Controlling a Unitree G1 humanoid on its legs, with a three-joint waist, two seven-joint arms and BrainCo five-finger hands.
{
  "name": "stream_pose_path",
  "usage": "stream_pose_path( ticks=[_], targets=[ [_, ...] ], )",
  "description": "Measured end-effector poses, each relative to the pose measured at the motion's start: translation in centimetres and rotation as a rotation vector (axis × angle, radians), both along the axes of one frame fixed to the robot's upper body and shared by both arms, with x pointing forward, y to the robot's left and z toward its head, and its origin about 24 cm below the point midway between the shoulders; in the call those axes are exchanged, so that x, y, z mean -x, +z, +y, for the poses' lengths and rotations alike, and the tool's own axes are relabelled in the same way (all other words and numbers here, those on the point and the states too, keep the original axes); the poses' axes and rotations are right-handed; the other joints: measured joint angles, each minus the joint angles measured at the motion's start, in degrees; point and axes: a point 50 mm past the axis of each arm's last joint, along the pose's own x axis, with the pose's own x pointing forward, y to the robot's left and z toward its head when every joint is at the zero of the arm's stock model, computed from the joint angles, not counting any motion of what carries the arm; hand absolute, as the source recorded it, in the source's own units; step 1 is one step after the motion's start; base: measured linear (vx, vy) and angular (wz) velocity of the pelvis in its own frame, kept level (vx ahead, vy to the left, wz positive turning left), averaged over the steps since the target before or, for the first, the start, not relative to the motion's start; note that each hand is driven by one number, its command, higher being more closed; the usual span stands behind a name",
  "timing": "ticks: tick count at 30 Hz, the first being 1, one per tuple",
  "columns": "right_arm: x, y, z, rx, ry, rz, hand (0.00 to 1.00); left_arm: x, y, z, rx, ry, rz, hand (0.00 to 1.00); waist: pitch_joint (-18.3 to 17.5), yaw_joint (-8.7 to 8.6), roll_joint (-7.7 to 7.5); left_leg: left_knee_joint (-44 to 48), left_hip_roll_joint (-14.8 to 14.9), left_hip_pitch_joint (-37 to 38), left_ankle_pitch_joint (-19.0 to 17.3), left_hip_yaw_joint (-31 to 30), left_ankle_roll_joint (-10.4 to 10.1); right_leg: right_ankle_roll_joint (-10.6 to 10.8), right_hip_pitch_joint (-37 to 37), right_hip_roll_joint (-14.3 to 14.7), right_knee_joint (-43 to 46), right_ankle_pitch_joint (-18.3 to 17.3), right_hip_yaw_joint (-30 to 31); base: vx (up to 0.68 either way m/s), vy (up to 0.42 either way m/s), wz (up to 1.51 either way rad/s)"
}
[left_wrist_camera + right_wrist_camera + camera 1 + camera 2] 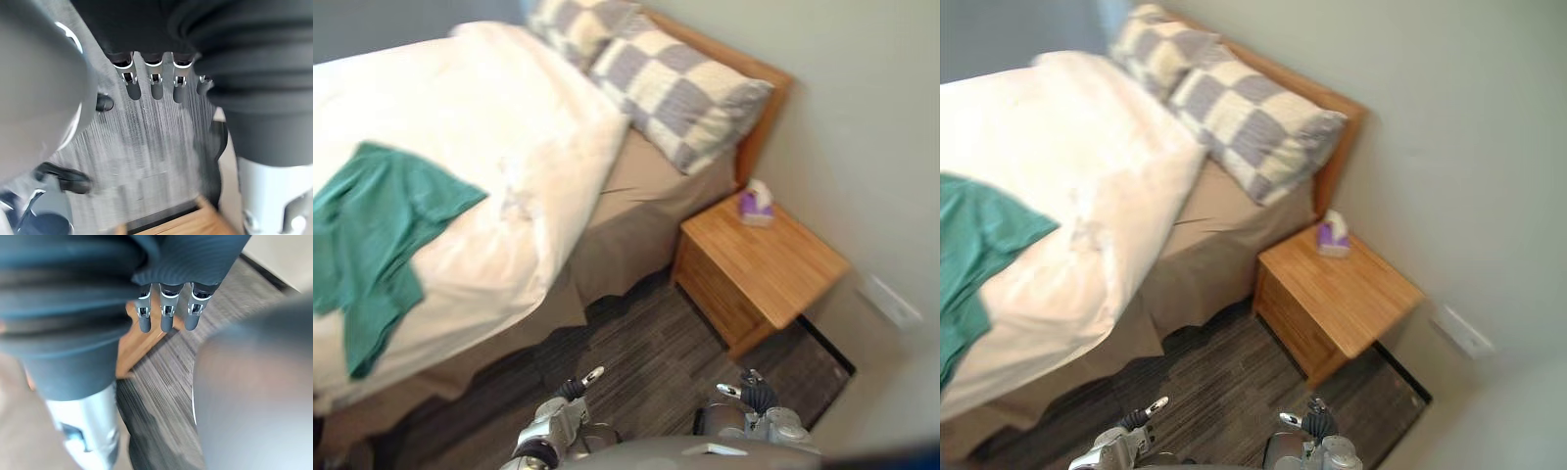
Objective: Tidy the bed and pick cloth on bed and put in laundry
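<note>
No writing, label or number can be read, not even on the tissue box.

Left hand hangs above dark grey wood-grain floor. Fingers straight, relaxed, holding nothing. Thumb tip sits apart from them. Light wooden edge lies past the floor, clear of the hand.

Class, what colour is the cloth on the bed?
Teal green. The cloth shows best in the left eye view.
</note>
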Motion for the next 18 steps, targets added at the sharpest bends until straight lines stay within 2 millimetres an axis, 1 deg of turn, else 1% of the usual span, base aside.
stream_pose_path(
  ticks=[1, 2, 3, 4, 5, 6, 7, 8, 9, 10, 11, 14, 15, 16, 17, 18],
  targets=[
    [-0.4, 0.1, -0.1, 0.005, 0.017, -0.004, 0.0, 0.0, 0.0, -0.4, 0.011, 0.022, -0.017, 0.0, -0.34, 1.36, 2.09, -1.69, 1.34, 0.18, 1.2, -0.28, -1.32, -0.38, -0.12, 0.76, -0.3, -0.2, -1.08, 0.12, -0.121, 0.2],
    [-0.6, 0.2, -0.1, 0.008, 0.029, -0.014, 0.0, 0.3, -0.1, -0.5, 0.017, 0.036, -0.015, 0.0, -0.48, 1.4, 2.95, -2.4, 1.78, 0.19, 1.58, -0.73, -1.73, -1.06, -0.06, 1.09, -0.5, -0.02, -1.87, 0.2, -0.2, 0.36],
    [-1.0, 0.3, -0.4, 0.017, 0.044, -0.023, 0.0, 0.5, -0.2, -1.0, 0.022, 0.035, -0.01, 0.0, -0.72, 1.07, 4.12, -3.87, 2.39, 0.24, 2.39, -1.61, -2.47, -1.66, 0.37, 1.33, -0.62, -0.02, -3.86, 0.2, -0.167, 0.7],
    [-1.1, 0.3, -0.5, 0.012, 0.039, -0.026, 0.0, 0.7, -0.3, -1.4, 0.02, 0.022, -0.011, 0.0, -0.89, 0.32, 4.66, -4.85, 2.94, 0.2, 3.32, -1.2, -2.78, -2.04, 1.54, 1.63, -1.15, 0.19, -5.64, 0.24, -0.183, 0.91],
    [-1.2, 0.3, -0.5, 0.006, 0.038, -0.028, 0.0, 0.7, -0.3, -1.5, 0.018, 0.018, -0.012, 0.0, -0.89, -0.06, 4.66, -5.01, 3.24, 0.07, 3.86, -0.07, -2.73, -2.23, 2.27, 1.64, -1.2, 0.26, -6.27, 0.21, -0.124, 1.23],
    [-1.1, 0.3, -0.4, -0.008, 0.039, -0.022, 0.0, 0.5, -0.2, -1.4, 0.012, 0.018, -0.019, 0.0, -0.79, -0.32, 4.48, -4.95, 4.07, -0.03, 4.58, 4.27, -1.99, -2.49, 3.58, 1.57, -1.14, 0.41, -7.47, 0.14, -0.04, 1.39],
    [-1.1, 0.2, -0.1, -0.027, 0.021, -0.023, 0.0, 0.1, 0.0, -1.4, 0.0, 0.003, -0.033, 0.0, -0.43, -0.52, 3.77, -4.02, 4.89, -0.61, 4.52, 9.01, -1.57, -2.91, 4.98, 1.11, -1.29, 0.23, -10.25, 0.12, -0.035, 1.33],
    [-1.0, 0.2, 0.1, -0.036, 0.014, -0.024, 0.0, -0.1, 0.1, -1.5, -0.005, -0.002, -0.04, 0.0, -0.47, -0.51, 3.48, -2.8, 5.17, -1.31, 4.24, 11.24, -1.15, -3.34, 5.2, 0.79, -1.2, -0.02, -11.7, 0.1, -0.03, 1.34],
    [-1.2, 0.2, 0.7, -0.061, -0.003, -0.037, 0.0, -0.6, 0.3, -1.6, -0.017, -0.022, -0.05, 0.0, -0.12, -0.36, 2.64, 0.78, 5.62, -3.81, 4.15, 16.68, -0.28, -4.09, 5.98, -0.08, -1.05, -0.62, -14.83, 0.04, -0.026, 0.91],
    [-1.3, 0.3, 0.8, -0.067, -0.009, -0.042, 0.0, -0.6, 0.3, -1.5, -0.023, -0.028, -0.049, 0.0, -0.16, -0.38, 2.59, 1.11, 5.61, -4.18, 4.32, 17.24, 0.0, -4.1, 6.01, -0.17, -1.0, -0.64, -15.07, 0.03, -0.016, 0.69],
    [-1.2, 0.6, 1.8, -0.123, -0.044, -0.107, 0.0, 1.3, -0.3, -1.1, -0.068, -0.071, -0.025, 0.0, -2.66, -0.42, 3.79, -16.71, 1.25, 3.93, 12.15, 15.82, -1.15, -2.79, 11.18, -0.13, -5.69, -2.89, -17.31, 0.0, -0.002, 0.11],
    [-1.2, 0.6, 1.8, -0.123, -0.044, -0.107, 0.0, 1.3, -0.3, -1.1, -0.068, -0.071, -0.025, 0.0, -2.67, -0.45, 3.7, -16.69, 1.27, 3.95, 12.15, 15.85, -1.16, -2.79, 11.14, -0.12, -5.7, -2.9, -17.31, 0.01, -0.001, -0.02],
    [-1.1, 0.6, 1.8, -0.124, -0.044, -0.105, 0.0, 1.2, -0.2, -1.0, -0.069, -0.069, -0.027, 0.0, -2.65, -0.65, 3.36, -16.39, 1.41, 3.81, 12.12, 16.26, -1.18, -2.8, 10.64, 0.0, -5.73, -2.91, -16.93, 0.02, 0.0, -0.11],
    [-1.1, 0.6, 1.9, -0.126, -0.043, -0.105, 0.0, 1.1, -0.2, -1.0, -0.069, -0.068, -0.029, 0.0, -2.62, -0.44, 3.27, -16.34, 1.48, 3.62, 12.12, 16.52, -1.18, -2.8, 10.25, 0.08, -5.55, -2.91, -16.53, -0.01, -0.002, -0.23],
    [-1.2, 0.6, 2.0, -0.135, -0.037, -0.107, 0.0, 1.0, -0.2, -0.9, -0.069, -0.064, -0.031, 0.0, -2.67, 0.04, 2.91, -15.86, 1.64, 2.3, 12.05, 17.06, -1.22, -2.94, 8.86, 0.12, -4.9, -3.0, -15.83, -0.02, -0.016, -0.15],
    [-1.5, 0.7, 2.3, -0.15, -0.027, -0.117, 0.0, 0.7, -0.1, -0.8, -0.07, -0.054, -0.035, 0.0, -2.43, -0.04, 2.28, -13.84, 1.81, 0.44, 11.28, 16.87, -1.15, -3.36, 7.31, -0.19, -3.9, -3.4, -15.83, -0.02, -0.016, -0.08]
  ],
)
